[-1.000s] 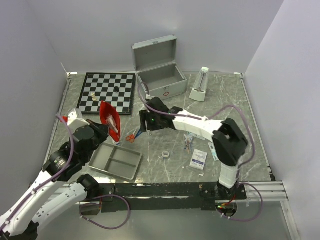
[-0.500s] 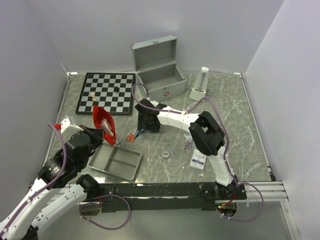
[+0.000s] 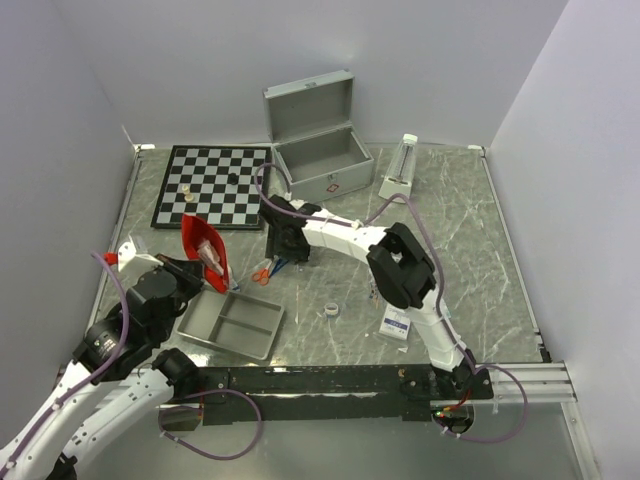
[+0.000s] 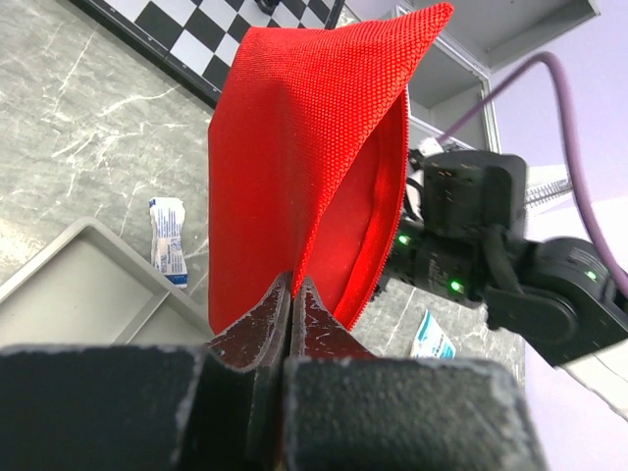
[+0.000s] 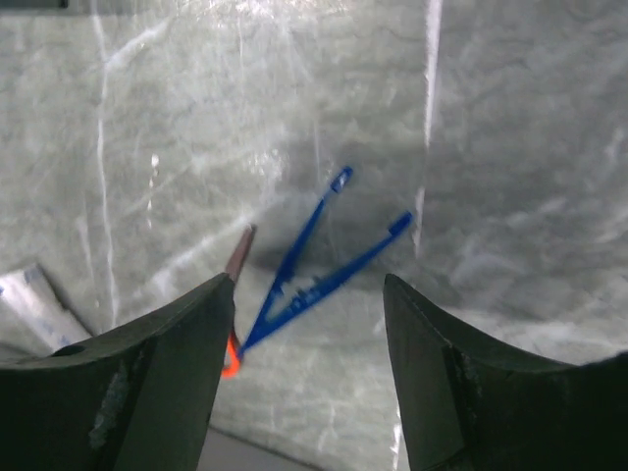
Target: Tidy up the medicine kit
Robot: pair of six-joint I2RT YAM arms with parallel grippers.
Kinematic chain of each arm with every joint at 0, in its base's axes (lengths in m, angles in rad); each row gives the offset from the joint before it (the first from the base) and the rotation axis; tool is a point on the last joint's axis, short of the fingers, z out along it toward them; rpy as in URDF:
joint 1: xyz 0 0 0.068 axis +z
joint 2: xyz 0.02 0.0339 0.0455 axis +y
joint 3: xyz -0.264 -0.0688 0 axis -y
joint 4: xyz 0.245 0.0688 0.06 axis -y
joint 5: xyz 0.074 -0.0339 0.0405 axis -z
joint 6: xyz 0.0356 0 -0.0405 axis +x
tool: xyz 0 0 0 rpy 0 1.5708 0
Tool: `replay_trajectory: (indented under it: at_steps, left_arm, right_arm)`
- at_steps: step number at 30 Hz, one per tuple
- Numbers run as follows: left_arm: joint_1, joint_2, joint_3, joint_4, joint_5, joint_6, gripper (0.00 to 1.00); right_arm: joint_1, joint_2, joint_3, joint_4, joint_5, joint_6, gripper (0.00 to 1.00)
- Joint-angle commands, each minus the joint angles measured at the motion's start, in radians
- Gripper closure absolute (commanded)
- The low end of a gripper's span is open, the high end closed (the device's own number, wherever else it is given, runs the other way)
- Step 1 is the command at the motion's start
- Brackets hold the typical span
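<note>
The medicine kit (image 3: 322, 158), a silver case, stands at the back with its lid up; a corner shows in the left wrist view (image 4: 510, 29). My left gripper (image 4: 292, 294) is shut on the rim of a red pouch (image 4: 314, 167), holding it upright with its mouth gaping, left of centre (image 3: 203, 250). My right gripper (image 5: 309, 294) hangs open just above blue tweezers (image 5: 314, 265) lying flat on the marble, in front of the case (image 3: 283, 255). Nothing is between its fingers.
Orange-handled scissors (image 3: 260, 273) lie beside the tweezers. A grey three-compartment tray (image 3: 232, 322) sits near the front left, with a sachet (image 4: 169, 240) by it. A chessboard (image 3: 213, 185), a tape roll (image 3: 330, 311), a small box (image 3: 398, 322) and a white upright object (image 3: 398, 170) lie around.
My right arm has folded in and its gripper has shifted left, over the tweezers. My left gripper has drawn the red pouch slightly left and nearer.
</note>
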State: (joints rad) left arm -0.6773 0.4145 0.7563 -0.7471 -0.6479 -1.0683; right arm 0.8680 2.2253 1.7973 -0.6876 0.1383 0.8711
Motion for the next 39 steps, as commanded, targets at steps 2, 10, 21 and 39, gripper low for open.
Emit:
replay_trajectory:
  at_steps: [2, 10, 21, 39]
  left_arm:
    - [0.001, -0.010, 0.006, -0.008, -0.030, -0.019, 0.99]
    - [0.001, -0.051, -0.003, -0.012, -0.030, -0.027, 0.99]
    - [0.002, -0.048, -0.011, -0.011, -0.019, -0.029, 0.99]
    - [0.002, 0.030, -0.034, 0.066, 0.048, -0.013, 0.99]
  right_arm:
    - [0.023, 0.097, 0.137, -0.141, 0.027, 0.032, 0.33]
    - [0.028, 0.086, 0.083, -0.159, 0.064, 0.029, 0.44]
    - [0.025, -0.050, -0.226, -0.044, 0.121, -0.127, 0.55]
    - [0.023, -0.142, -0.414, 0.072, 0.139, -0.264, 0.88]
